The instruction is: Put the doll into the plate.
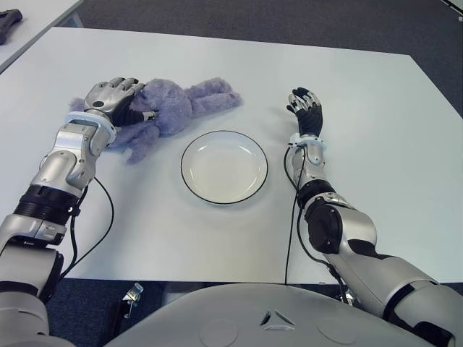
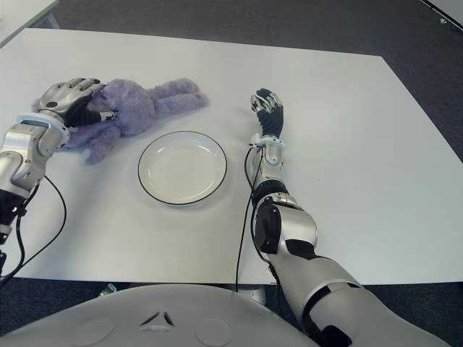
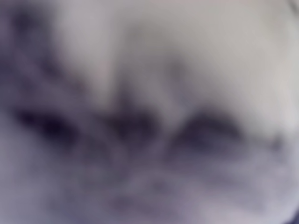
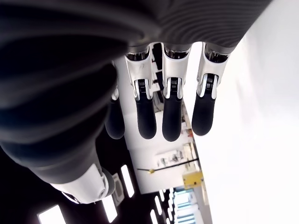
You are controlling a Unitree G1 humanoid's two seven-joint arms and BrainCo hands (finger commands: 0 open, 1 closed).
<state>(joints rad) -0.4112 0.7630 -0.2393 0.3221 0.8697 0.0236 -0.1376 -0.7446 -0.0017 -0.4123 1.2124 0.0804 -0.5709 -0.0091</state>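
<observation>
Doll (image 1: 170,108) lies on tabletop (image 1: 362,108), left of plate (image 1: 224,166) | my left hand (image 1: 116,97) covers its head, grip unreadable (wrist view smothered) | right hand (image 1: 305,108) idle beside plate, fingers (image 4: 172,119) relaxed, empty | soft, light plush, I'd take the torso.

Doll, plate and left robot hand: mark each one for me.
doll (image 1: 192,105), left eye view, on its purple plush body.
plate (image 1: 187,182), left eye view, on the dark rim at its left edge.
left robot hand (image 1: 116,99), left eye view, on the back of the hand over the doll.
</observation>
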